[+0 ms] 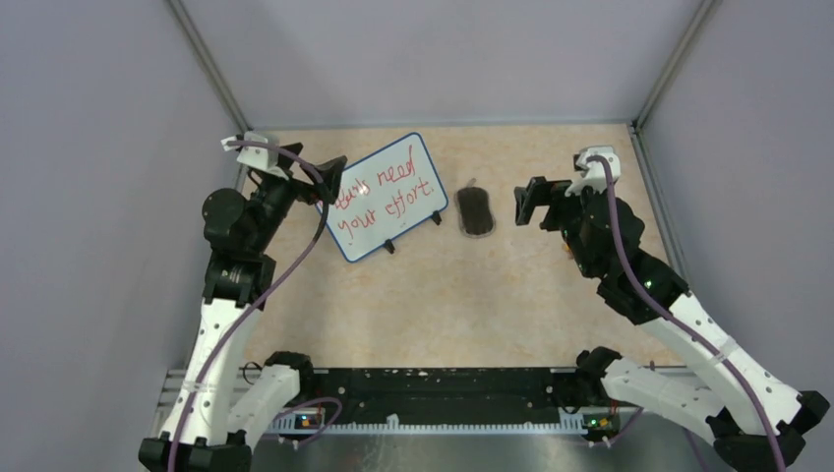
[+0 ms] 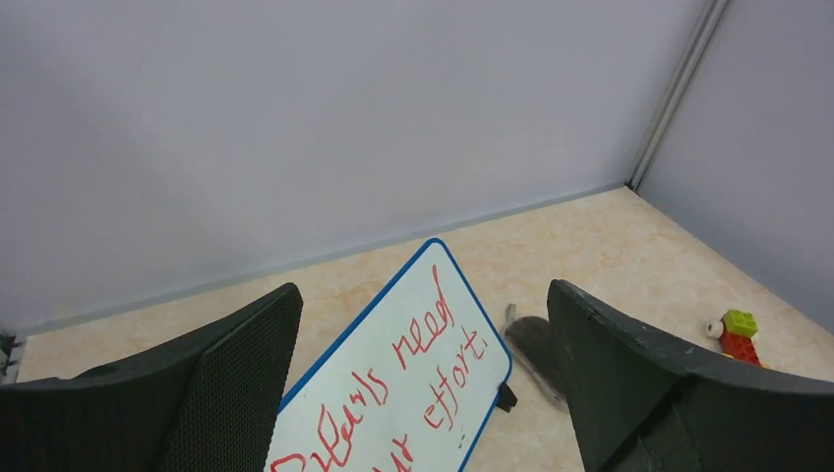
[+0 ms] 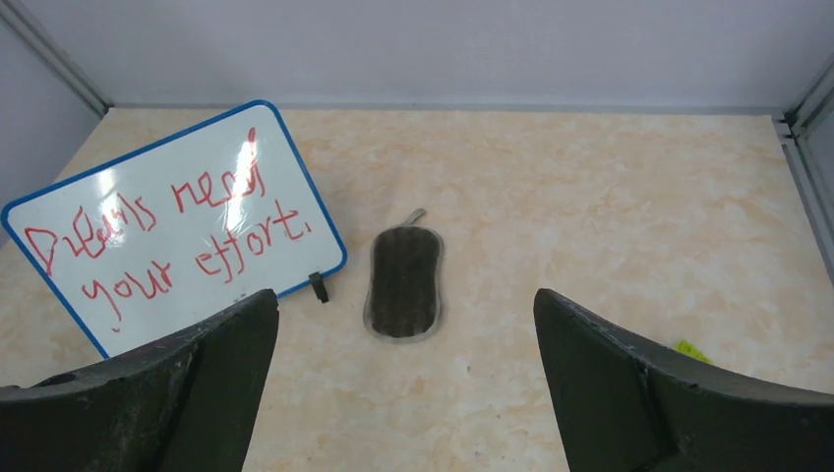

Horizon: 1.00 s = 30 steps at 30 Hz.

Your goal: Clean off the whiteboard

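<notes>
A black rail (image 1: 433, 388) runs along the near edge, with both arm bases on it. Beyond it lies the desk (image 1: 443, 295), a beige, marbled sheet with a dull sheen. The left hand (image 1: 331, 177) hovers at 10 o'clock from the desk's middle, fingers wide apart, just at the whiteboard's left end. The whiteboard (image 1: 387, 197) stands at 11 o'clock on small black feet, turned askew and covered in red handwriting. The pad (image 1: 475, 210), dark and oval, lies flat at 1 o'clock, just beside the board but apart from it. At 3 o'clock of the pad the right hand (image 1: 526, 202) hangs with fingers spread, holding nothing. Red and green bricks (image 2: 738, 332) sit near the right wall. Plain grey walls (image 1: 433, 59) close three sides, with metal posts (image 1: 207, 64) in the far corners.
</notes>
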Available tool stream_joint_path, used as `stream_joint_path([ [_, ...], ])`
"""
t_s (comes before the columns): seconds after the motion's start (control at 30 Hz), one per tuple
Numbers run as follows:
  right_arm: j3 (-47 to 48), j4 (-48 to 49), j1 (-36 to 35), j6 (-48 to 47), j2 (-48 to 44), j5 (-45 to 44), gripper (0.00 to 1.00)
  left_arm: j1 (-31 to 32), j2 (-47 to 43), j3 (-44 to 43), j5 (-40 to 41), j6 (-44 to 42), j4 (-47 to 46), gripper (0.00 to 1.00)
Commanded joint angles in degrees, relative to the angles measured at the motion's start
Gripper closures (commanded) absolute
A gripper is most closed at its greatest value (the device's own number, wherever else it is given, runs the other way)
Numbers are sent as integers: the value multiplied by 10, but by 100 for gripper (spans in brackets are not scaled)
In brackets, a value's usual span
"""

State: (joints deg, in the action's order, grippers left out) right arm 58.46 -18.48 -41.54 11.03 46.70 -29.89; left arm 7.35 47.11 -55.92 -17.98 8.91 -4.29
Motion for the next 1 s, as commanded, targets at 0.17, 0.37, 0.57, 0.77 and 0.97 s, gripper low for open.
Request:
stream_joint_path([
  [0.17, 33, -7, -6, 40, 108, -4, 1, 2, 75, -23, 1, 16, -53, 1],
  [0.37, 64, 20, -5, 104, 248, 42, 1, 2, 137, -75, 12, 22, 16, 1],
  [0.57, 82, 81, 89, 210, 359, 231, 2, 2, 181, -95, 3, 25, 40, 1],
  [0.77, 88, 143, 194, 278, 461, 401, 10, 3, 173, -30, -16, 19, 9, 1],
  [0.97, 129, 109, 258, 245, 560, 446, 22, 4, 157, -5, -10, 6, 2, 1],
])
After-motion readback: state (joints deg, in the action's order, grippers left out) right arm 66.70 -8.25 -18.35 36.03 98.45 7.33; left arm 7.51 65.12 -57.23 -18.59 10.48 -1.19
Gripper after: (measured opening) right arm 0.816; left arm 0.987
